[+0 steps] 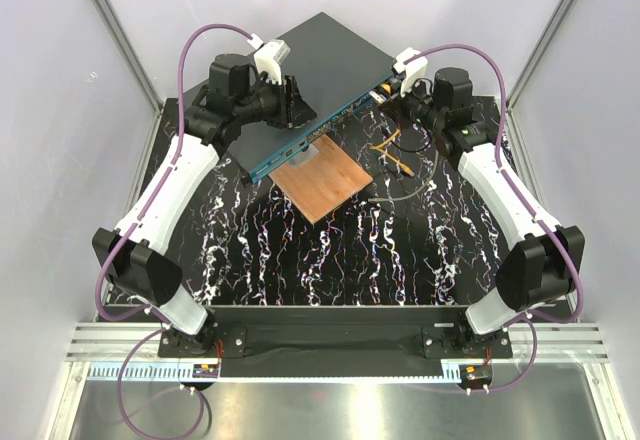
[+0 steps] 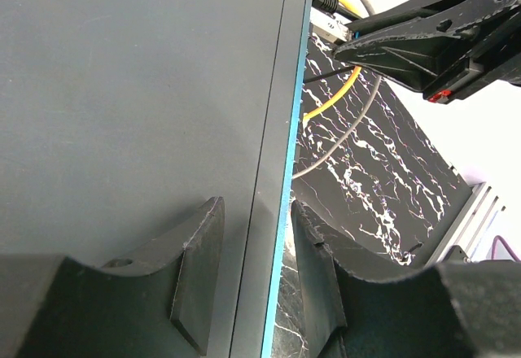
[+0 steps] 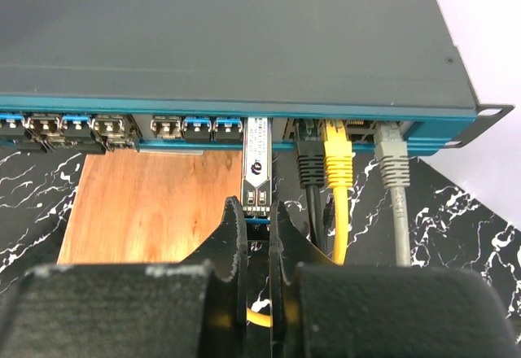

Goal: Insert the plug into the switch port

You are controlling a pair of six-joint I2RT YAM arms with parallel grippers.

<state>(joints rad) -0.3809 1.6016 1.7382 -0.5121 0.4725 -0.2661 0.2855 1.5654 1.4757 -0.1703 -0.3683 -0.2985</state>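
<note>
Plug (image 3: 257, 167) sits nose-first in the switch port (image 3: 257, 126), long axis running straight ahead from my right gripper (image 3: 258, 228), which I see pinched on its tail.

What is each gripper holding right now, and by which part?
The right gripper pinches the plug by its rear end. The left gripper straddles the front edge of the switch; whether it clamps cannot be told.

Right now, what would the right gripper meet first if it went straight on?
Likely the switch's teal front face; the plug in the right gripper has its tip there.
</note>
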